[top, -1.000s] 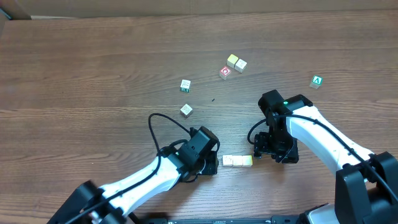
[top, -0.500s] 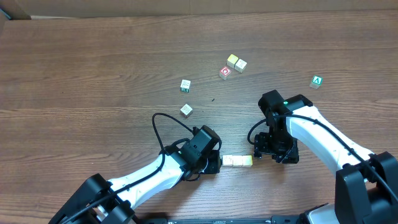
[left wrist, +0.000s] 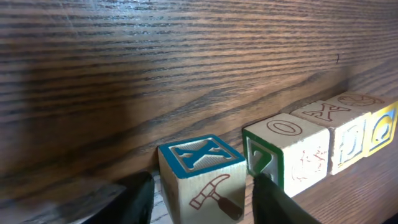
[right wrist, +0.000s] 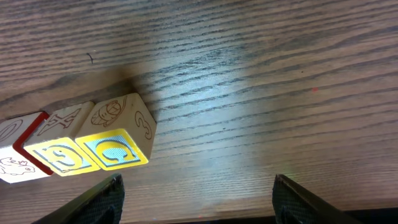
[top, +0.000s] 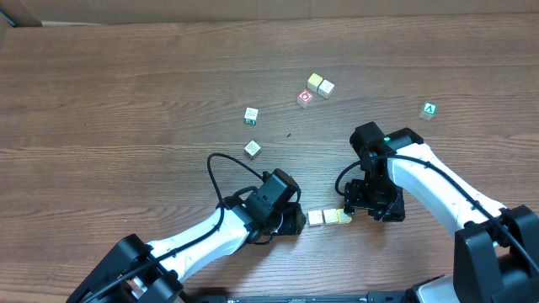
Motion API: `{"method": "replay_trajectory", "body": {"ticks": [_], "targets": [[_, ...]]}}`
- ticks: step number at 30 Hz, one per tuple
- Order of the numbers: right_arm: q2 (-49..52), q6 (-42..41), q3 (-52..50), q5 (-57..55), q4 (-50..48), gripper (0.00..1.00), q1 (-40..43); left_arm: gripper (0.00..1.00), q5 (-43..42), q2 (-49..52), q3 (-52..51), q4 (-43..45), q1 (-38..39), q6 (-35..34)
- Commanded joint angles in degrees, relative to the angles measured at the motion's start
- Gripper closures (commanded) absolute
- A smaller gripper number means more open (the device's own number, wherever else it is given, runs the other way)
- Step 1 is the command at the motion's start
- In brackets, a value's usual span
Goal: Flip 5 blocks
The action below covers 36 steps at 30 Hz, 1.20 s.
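Left jaws straddle one block (left wrist: 202,180) of four lined up.

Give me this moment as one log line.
left gripper: open, straddling blue-X block | right gripper: open, empty, near yellow-G block | both blocks: same row on table

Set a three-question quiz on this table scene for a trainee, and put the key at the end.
1. True or false: the right gripper is open, with nothing between its fingers.
2. The block with a blue X sits between the fingers of the left gripper. Which picture is on its side? A) hammer B) fish C) car
3. In the left wrist view, how many cubes make up the row of blocks?
Key: 1 true; 2 A; 3 four.
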<state>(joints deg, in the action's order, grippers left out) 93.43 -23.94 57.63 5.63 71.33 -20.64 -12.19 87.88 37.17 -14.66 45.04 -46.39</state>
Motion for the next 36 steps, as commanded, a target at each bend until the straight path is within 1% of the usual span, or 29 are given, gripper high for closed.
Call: {"method": "replay_trajectory", "body": {"ticks": [1,8,9,12,14,15,16,19,20,23,26,31,36], "targets": [[-0.1,0.0,-0.3,0.1,0.2,0.23,0.2,0.61,0.8,0.4,-1.0,-0.9,0.4,1.0],[-0.1,-0.2,-0.3,0.1,0.2,0.23,0.2,0.62,1.4,-7.0,-1.0,-2.2,0.4,2.7],[-0.1,-0.3,-0.3,0.1,0.1,0.23,0.2,0.61,1.4,-9.7,-1.0,-3.6,0.4,3.1],[-0.1,-0.3,-0.3,0.1,-0.1,0.23,0.2,0.55,1.4,-12.8,-1.0,-5.9,0.4,3.1],[-0.1,-0.3,-0.3,0.1,-0.3,0.23,0.2,0.55,1.8,-14.3,-1.0,-7.9,0.4,3.3],[-0.1,-0.3,-0.3,0.1,-0.3,0.23,0.2,0.57,2.4,-14.8,-1.0,-9.0,0.3,3.3],[-0.1,-0.3,-0.3,0.1,-0.3,0.23,0.2,0.62,3.6,-15.0,-1.0,-10.2,0.2,3.1],[-0.1,-0.2,-0.3,0.1,-0.3,0.23,0.2,0.92,6.8,-14.8,-1.0,-13.4,-0.6,1.6],[-0.1,-0.2,-0.3,0.1,-0.3,0.23,0.2,0.96,7.4,-14.7,-1.0,-14.0,-1.0,1.6],[-0.1,-0.2,-0.3,0.1,-0.3,0.23,0.2,0.96,8.8,-13.9,-1.0,-15.4,-2.5,1.6],[-0.1,-0.2,-0.3,0.1,-0.4,0.23,0.2,0.96,9.7,-12.1,-1.0,-15.1,-3.6,3.2],[-0.1,-0.2,-0.3,0.1,-0.3,0.23,0.2,0.96,7.9,-6.9,-1.0,-11.9,-3.7,5.7],[-0.1,-0.2,-0.3,0.1,-0.3,0.23,0.2,0.96,5.3,-2.4,-1.0,-7.6,-3.7,6.1]]}}
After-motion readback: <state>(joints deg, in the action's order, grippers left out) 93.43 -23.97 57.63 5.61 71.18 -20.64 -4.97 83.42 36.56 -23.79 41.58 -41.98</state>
